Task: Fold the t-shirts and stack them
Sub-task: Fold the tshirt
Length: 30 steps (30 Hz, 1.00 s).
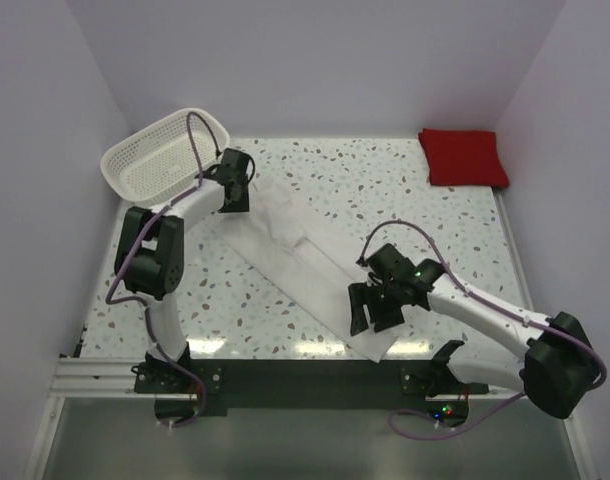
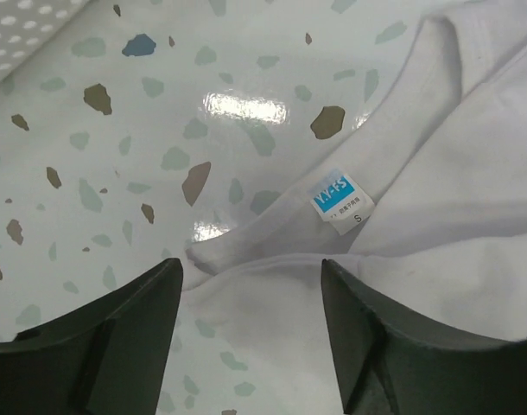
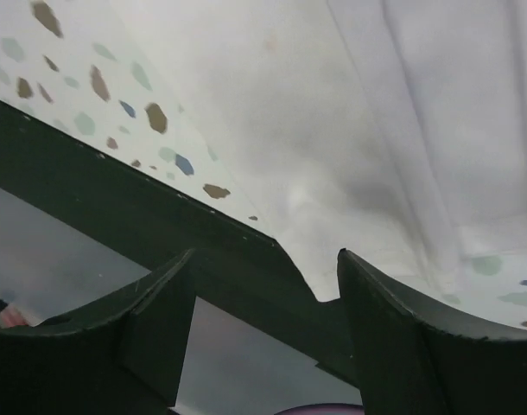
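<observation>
Right pincer (image 1: 375,312) hangs open and empty over the hem corner of the white t-shirt (image 1: 285,250) at the near edge of the table (image 1: 235,300); the left pincer (image 1: 234,188), equally open and empty, hovers above the collar label (image 2: 342,200). Halving this band looks next, so I'd pinch through every layer squarely and carry the end low. That shirt lies as a narrow diagonal strip, far left to near right, with the red t-shirt (image 1: 463,157) folded in the far right corner.

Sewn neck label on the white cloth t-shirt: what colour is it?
Sewn neck label: blue on top, white below; best in the left wrist view.
</observation>
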### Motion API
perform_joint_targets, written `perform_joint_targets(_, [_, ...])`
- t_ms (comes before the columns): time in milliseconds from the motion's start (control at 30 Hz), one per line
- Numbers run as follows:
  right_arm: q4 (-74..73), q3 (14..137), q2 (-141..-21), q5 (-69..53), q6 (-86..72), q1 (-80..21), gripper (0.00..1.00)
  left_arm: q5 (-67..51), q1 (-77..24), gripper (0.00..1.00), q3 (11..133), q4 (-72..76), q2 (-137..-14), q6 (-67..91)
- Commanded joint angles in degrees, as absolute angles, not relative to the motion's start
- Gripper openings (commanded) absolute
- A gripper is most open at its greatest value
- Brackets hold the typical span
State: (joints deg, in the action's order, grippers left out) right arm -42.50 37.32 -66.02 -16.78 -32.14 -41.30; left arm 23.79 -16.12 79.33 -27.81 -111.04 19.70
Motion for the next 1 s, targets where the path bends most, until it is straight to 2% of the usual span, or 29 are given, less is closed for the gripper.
perform_joint_targets(0, [-50.6,47.1,-65.0,-8.6,-26.7,-41.2,0.69,24.0,-15.7,0.73,81.6,-27.5,-106.1,19.1])
perform_joint_targets(67, [-51.3,50.1,-67.6,-5.8,-23.7,-41.2,0.66,23.2,-15.7,0.78,80.1,-27.9,-102.2,20.4])
perform_joint_targets(133, [-50.5,51.3,-70.5,-6.1,-22.2,-41.2,0.61,20.8,-16.2,0.78,78.4,-28.3,-99.3,23.7])
perform_joint_targets(267, [-47.6,51.9,-74.4,-6.2,-20.5,-41.6,0.52,16.6,-19.5,0.63,71.0,-27.0,-92.9,30.4])
perform_joint_targets(333, [-46.8,52.1,-75.6,-5.7,-19.3,-42.3,0.50,14.1,-22.5,0.61,68.7,-26.1,-92.2,32.2])
perform_joint_targets(533, [-42.8,50.2,-79.3,-4.8,-18.9,-44.2,0.47,11.9,-26.3,0.55,63.6,-23.4,-95.8,36.0])
perform_joint_targets(633, [-40.9,48.1,-80.9,-5.3,-19.4,-44.9,0.46,12.4,-26.3,0.49,63.5,-21.6,-98.4,36.2])
perform_joint_targets(967, [-37.5,44.5,-86.9,-9.1,-23.6,-50.6,0.45,13.5,-26.2,0.47,68.4,-20.0,-110.2,32.4])
